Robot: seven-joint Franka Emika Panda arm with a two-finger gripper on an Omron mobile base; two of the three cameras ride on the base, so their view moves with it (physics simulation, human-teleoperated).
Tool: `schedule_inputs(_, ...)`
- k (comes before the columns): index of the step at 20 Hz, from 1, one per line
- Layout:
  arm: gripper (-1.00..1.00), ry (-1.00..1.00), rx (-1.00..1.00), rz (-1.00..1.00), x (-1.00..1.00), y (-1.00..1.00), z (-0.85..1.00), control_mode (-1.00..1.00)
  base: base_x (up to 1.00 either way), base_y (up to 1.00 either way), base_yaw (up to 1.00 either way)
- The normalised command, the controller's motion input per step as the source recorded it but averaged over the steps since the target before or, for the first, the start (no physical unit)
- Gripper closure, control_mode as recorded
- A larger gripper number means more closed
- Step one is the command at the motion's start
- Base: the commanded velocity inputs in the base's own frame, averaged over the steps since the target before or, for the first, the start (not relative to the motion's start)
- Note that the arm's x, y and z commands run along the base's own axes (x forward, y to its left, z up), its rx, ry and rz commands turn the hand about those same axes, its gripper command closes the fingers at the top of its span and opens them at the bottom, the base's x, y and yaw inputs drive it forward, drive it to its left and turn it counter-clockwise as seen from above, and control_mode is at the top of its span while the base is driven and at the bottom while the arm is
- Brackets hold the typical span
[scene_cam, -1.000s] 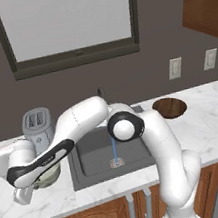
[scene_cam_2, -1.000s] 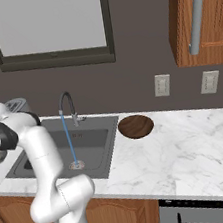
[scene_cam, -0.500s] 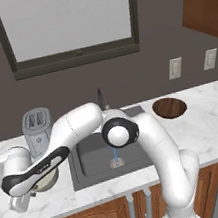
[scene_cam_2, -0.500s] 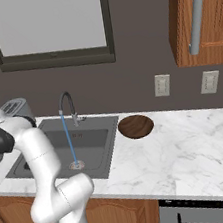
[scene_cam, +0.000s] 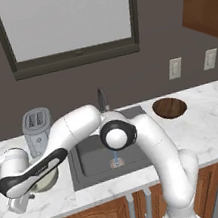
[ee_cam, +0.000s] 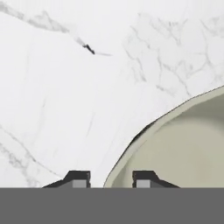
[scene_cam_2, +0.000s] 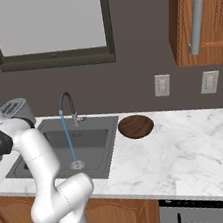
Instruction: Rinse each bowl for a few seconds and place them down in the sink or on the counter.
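Grasp step: gripper (ee_cam: 111, 178), jaws slightly parted astride the rim of the pale cream-green bowl (ee_cam: 183, 148) on the white marble counter (ee_cam: 65, 87); next, the dark brown wooden bowl (scene_cam: 169, 107).

We see the counter (scene_cam_2: 188, 137) as polished white marble with grey veins, set over cabinets (scene_cam_2: 18, 218) of warm brown wood with a smooth sheen. The sink (scene_cam: 91, 157) looks matt dark grey with a metal drain (scene_cam_2: 76, 164), while the toaster (scene_cam: 36, 126) is brushed silver metal. The cream-green bowl (ee_cam: 188, 148) shows a smooth glazed inside, and the brown bowl (scene_cam: 169, 107) looks like dark wood.
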Motion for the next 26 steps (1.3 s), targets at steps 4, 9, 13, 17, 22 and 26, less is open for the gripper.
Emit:
schedule_inputs(4, -1.0, 0.0, 0.0, 0.0, 0.01, -0.09, 0.1, -1.0, 0.0, 0.0, 0.0)
schedule_inputs(9, -1.0, -0.06, 0.0, 0.0, -0.01, -0.17, 0.16, -1.0, 0.0, 0.0, 0.0)
schedule_inputs(13, -1.0, -0.06, 0.0, 0.0, -0.04, -0.21, 0.15, -1.0, 0.0, 0.0, 0.0)
schedule_inputs(17, -1.0, -0.07, 0.0, 0.0, -0.04, -0.12, 0.26, -1.0, 0.0, 0.0, 0.0)
schedule_inputs(22, -1.0, -0.08, -0.02, 0.0, -0.13, -0.01, 0.57, -1.0, 0.0, 0.0, 0.0)
schedule_inputs(26, -1.0, -0.06, 0.0, -0.01, -0.25, -0.14, 0.78, -1.0, 0.0, 0.0, 0.0)
